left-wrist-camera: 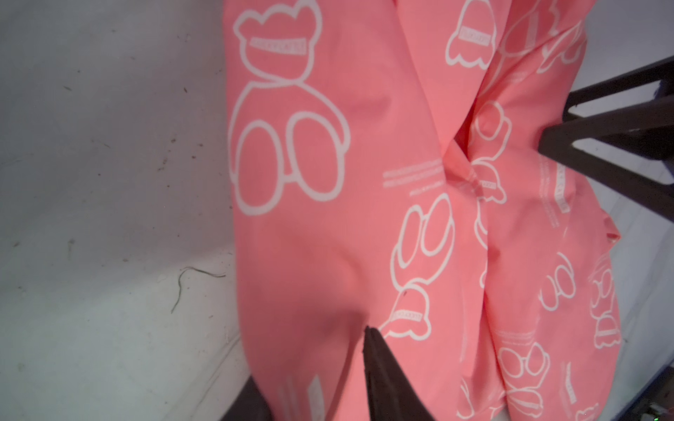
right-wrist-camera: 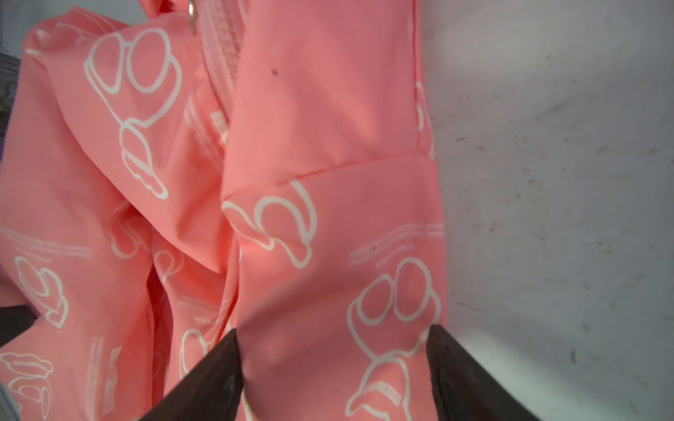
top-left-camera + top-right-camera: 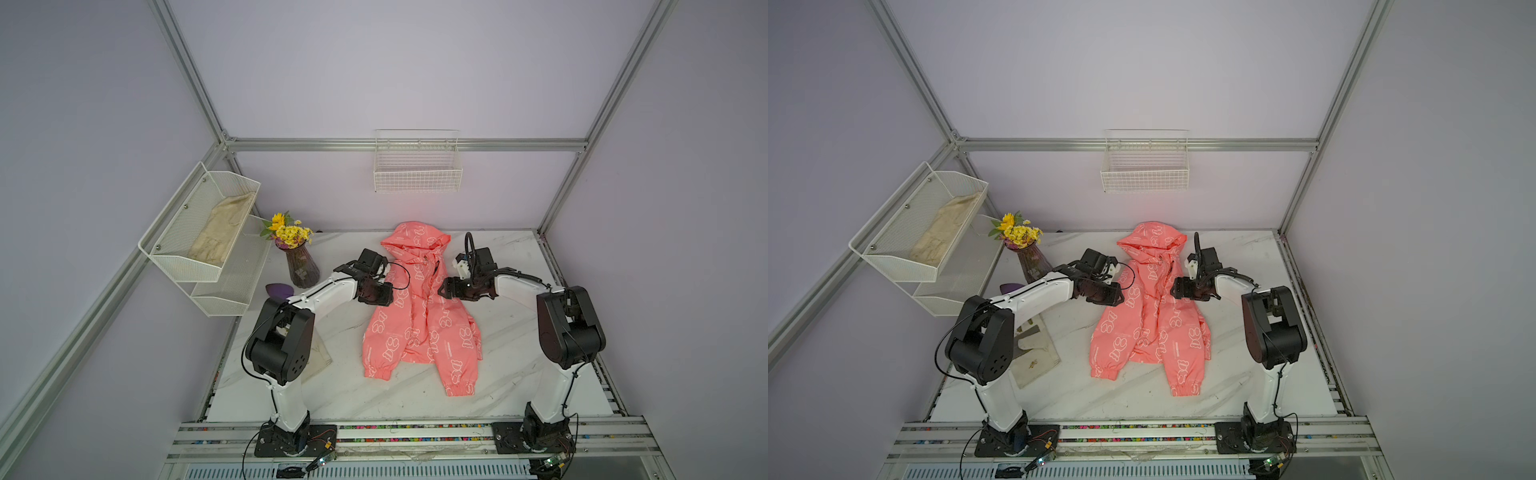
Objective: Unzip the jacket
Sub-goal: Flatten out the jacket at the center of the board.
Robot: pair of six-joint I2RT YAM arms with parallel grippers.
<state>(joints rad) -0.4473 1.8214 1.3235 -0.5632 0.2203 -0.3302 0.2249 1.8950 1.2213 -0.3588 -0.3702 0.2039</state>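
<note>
The white marble table carries the pink jacket at its middle, front up, with the hood toward the back wall and both cuffs toward the arms' bases. Both grippers sit on the upper chest, one on each side of the zip. The right gripper stands wide, its fingers straddling a band of cloth. The left gripper stands narrow with a fold of cloth between its jaws; whether it pinches that fold I cannot tell. The metal zip pull sits high, near the hood
</note>
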